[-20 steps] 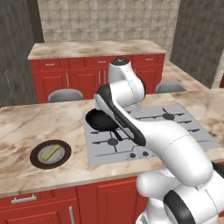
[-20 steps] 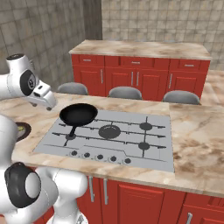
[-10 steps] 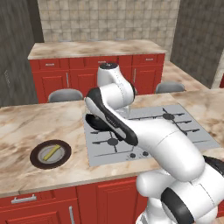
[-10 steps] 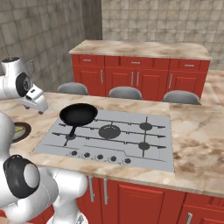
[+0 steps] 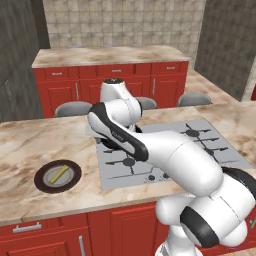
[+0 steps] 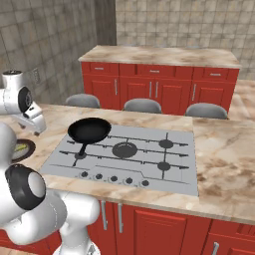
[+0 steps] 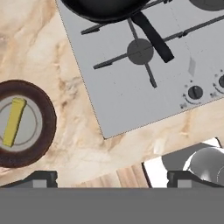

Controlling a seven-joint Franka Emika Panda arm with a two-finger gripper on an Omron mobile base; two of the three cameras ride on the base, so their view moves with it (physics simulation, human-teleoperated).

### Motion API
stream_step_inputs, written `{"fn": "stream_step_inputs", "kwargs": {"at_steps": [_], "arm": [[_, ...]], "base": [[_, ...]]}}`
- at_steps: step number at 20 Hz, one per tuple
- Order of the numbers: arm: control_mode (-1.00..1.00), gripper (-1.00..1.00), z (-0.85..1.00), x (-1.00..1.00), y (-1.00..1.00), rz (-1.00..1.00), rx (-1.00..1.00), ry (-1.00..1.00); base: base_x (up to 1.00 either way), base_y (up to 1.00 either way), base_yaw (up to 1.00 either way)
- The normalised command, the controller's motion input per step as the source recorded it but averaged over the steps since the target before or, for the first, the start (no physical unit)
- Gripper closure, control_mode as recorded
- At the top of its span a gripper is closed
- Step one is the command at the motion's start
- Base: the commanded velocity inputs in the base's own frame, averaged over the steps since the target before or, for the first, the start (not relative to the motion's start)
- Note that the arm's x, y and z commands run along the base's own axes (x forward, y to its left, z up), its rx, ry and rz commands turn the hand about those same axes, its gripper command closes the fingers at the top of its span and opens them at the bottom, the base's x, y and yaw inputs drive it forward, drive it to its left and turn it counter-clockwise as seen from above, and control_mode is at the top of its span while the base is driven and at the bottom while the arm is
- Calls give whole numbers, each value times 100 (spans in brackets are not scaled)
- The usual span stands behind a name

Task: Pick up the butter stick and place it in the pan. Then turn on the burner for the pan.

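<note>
The tool shows in the hand view as two small dark tips at the bottom, far apart from each other. It is spread wide and holds nothing. It hangs above the tabletop, looking down at the bare marble just beside the near corner of the stove.

Off to one side in that view sits a dark brown plate with a grey middle. The butter stick lies flat on the grey part, a thin yellow bar. In the left base view the plate sits on the tabletop to the left of the stove, near the front edge, and the butter stick lies slanted on it.

The grey stove has a row of small round knobs along its near edge. Farther back, the pan sits on the back left burner. It is round, black and shiny, and its handle points toward the front. Nothing is inside it. The pan is well apart from the plate.

Behind the tabletop stand three grey stools. Farthest back are red cupboards under a marble top and a tiled wall.
</note>
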Motion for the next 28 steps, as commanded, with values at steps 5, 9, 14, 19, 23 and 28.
{"fn": "stream_step_inputs", "kwargs": {"at_steps": [5, 9, 14, 19, 23, 28], "arm": [[-100, -100, -23, 11, 44, -10, 4, 3], [-100, -100, -23, 19, 42, -9, 4, 4], [-100, -100, -17, 23, 48, -3, 0, 0], [-100, -100, -21, 32, 46, -1, 0, 0], [-100, -100, -26, 30, 37, 0, 0, 0], [-100, -100, -29, 19, 24, 0, 0, 0]], "base": [[0, 0, 0], [0, 0, 0], [0, 0, 0], [0, 0, 0], [0, 0, 0], [0, 0, 0]]}}
